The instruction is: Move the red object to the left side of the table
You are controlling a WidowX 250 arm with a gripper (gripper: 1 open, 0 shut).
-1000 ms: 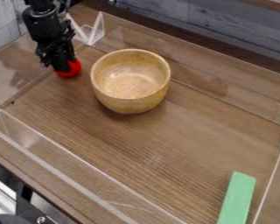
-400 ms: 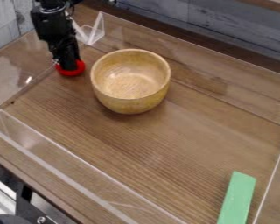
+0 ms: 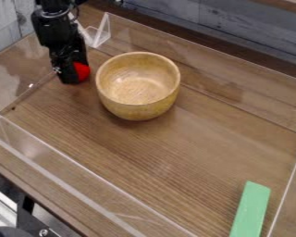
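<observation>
The red object (image 3: 80, 68) rests on the brown wooden table (image 3: 176, 162) at its far left, close to the clear wall. My black gripper (image 3: 71, 72) points straight down over it. Its fingers stand apart on either side of the toy and hide most of it, so only a patch of red shows on the right. The gripper looks open, with the red object low between the fingers on the tabletop.
A wooden bowl (image 3: 138, 85) stands just right of the gripper. A flat light-green block (image 3: 252, 222) lies at the near right corner. Low clear acrylic walls (image 3: 15, 88) edge the table, with a clear bracket (image 3: 99, 33) behind the gripper.
The fingers were shut on the red object and have since spread apart around it. The hand has stayed in nearly the same spot at the far left.
</observation>
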